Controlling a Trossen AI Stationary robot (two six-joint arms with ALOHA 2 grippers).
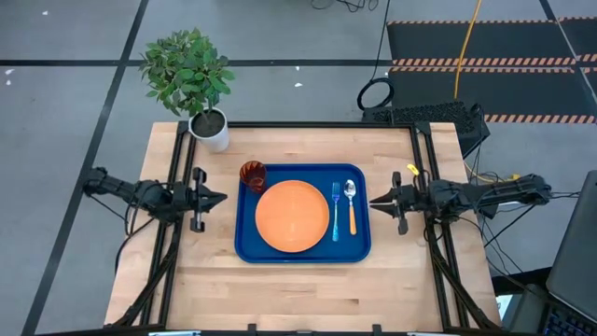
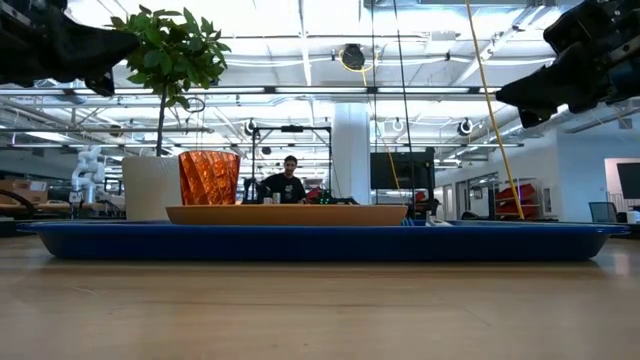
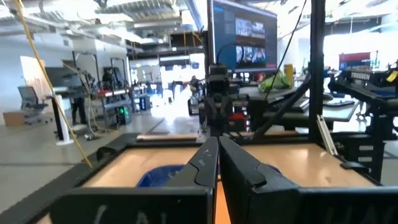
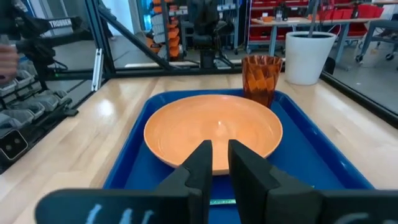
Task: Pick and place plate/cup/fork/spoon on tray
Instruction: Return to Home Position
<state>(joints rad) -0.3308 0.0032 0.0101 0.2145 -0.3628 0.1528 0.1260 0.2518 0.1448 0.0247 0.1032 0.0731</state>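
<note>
Wooden planks form the tabletop [image 1: 298,280], on which the tray [image 1: 248,245] is set at the middle. On the tray the plate [image 1: 293,217] is laid centrally, with the cup [image 1: 253,175] standing upright at the far left corner, just beside the plate's rim. The fork [image 1: 336,212] and the spoon [image 1: 351,206] are laid side by side on the tray's right part, the fork nearer the plate, both with handles toward the near edge. A potted plant [image 1: 191,79] is placed at the tabletop's far left corner. The left gripper [image 1: 220,198] is held above the tabletop left of the tray, its fingers [image 3: 205,165] pressed together and empty. The right gripper [image 1: 374,200] is held right of the tray, its fingers [image 4: 198,163] nearly together, nothing between them.
</note>
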